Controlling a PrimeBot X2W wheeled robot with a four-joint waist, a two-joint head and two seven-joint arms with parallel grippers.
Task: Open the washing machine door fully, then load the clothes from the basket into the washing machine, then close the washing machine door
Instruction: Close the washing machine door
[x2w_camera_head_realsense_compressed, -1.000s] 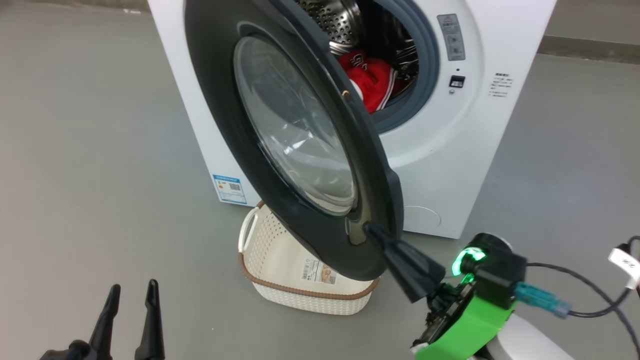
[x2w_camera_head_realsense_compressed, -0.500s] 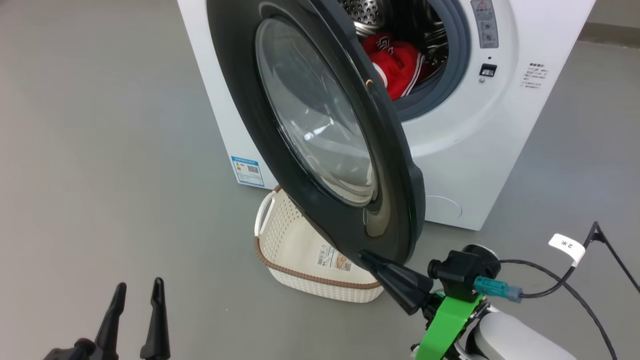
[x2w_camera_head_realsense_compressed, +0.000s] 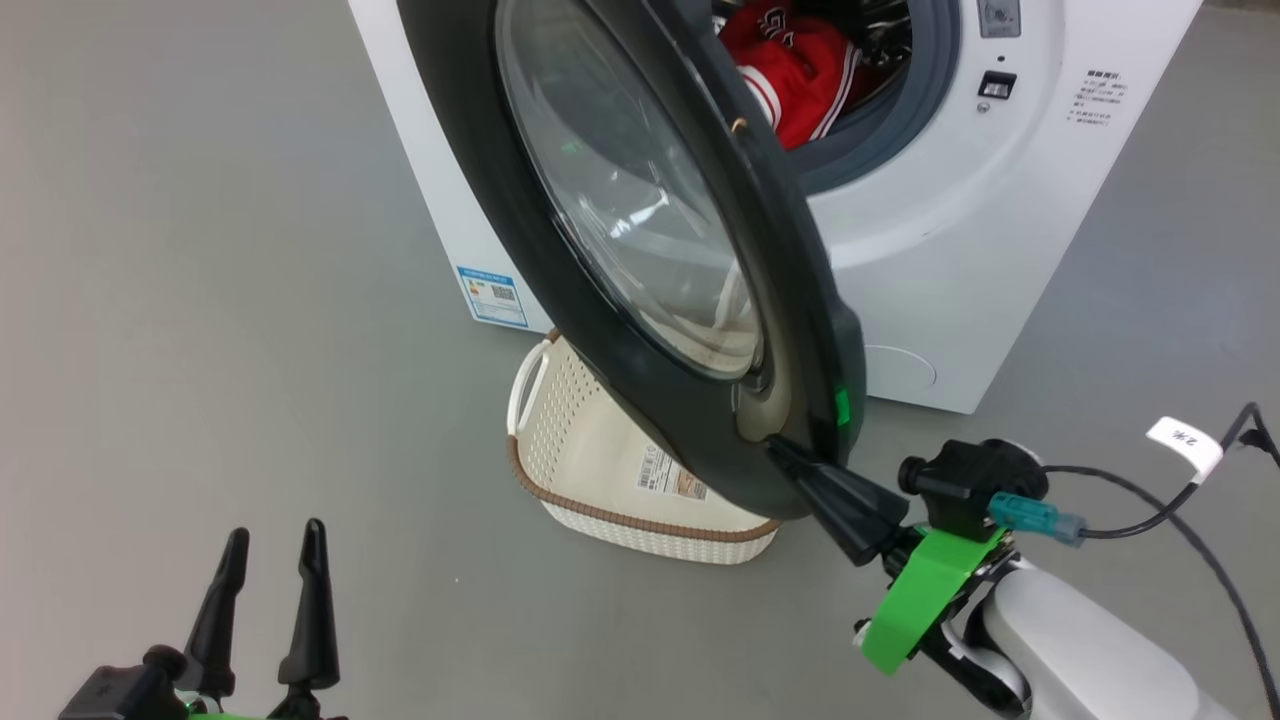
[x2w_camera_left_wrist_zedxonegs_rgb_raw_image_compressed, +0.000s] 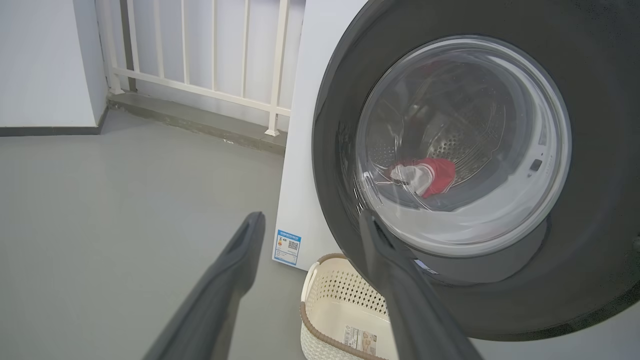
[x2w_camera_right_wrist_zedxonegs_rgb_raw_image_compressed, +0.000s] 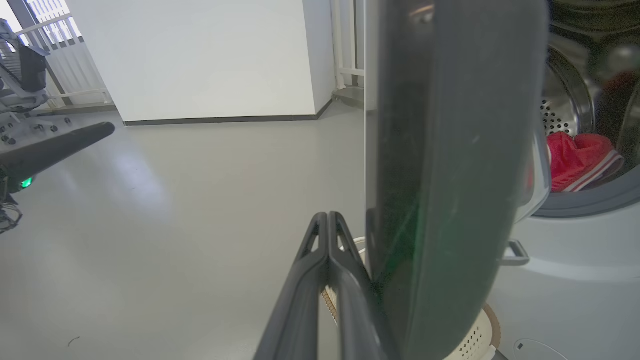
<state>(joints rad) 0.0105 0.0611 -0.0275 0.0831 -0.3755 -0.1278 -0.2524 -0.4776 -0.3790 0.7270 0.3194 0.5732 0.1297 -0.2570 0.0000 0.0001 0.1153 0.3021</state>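
The washing machine door (x2w_camera_head_realsense_compressed: 630, 220) hides part of the basket (x2w_camera_head_realsense_compressed: 565, 425).

Washing machine door (x2w_camera_head_realsense_compressed: 630, 220) hangs half-open across ctr of head view, covering only the left part of the gasket (x2w_camera_head_realsense_compressed: 905, 115) opening. Wide gap upper right, red clothes (x2w_camera_head_realsense_compressed: 795, 75) behind it. Basket (x2w_camera_head_realsense_compressed: 640, 522) sits under door, lower ctr. Floor (x2w_camera_head_realsense_compressed: 200, 300) at left open.

The washing machine door (x2w_camera_head_realsense_compressed: 620, 200) is being shown as a glossy black ring around smooth clear glass. The washing machine (x2w_camera_head_realsense_compressed: 950, 230) is being seen in smooth white panels with a slight sheen, its drum (x2w_camera_right_wrist_zedxonegs_rgb_raw_image_compressed: 555, 117) in shiny perforated metal. The clothes (x2w_camera_head_realsense_compressed: 800, 70) are being seen as creased red cloth. The basket (x2w_camera_head_realsense_compressed: 575, 430) is being shown in matt cream perforated plastic, its rim brown and woven-looking. The floor (x2w_camera_head_realsense_compressed: 200, 250) is being lit as smooth, faintly glossy grey.
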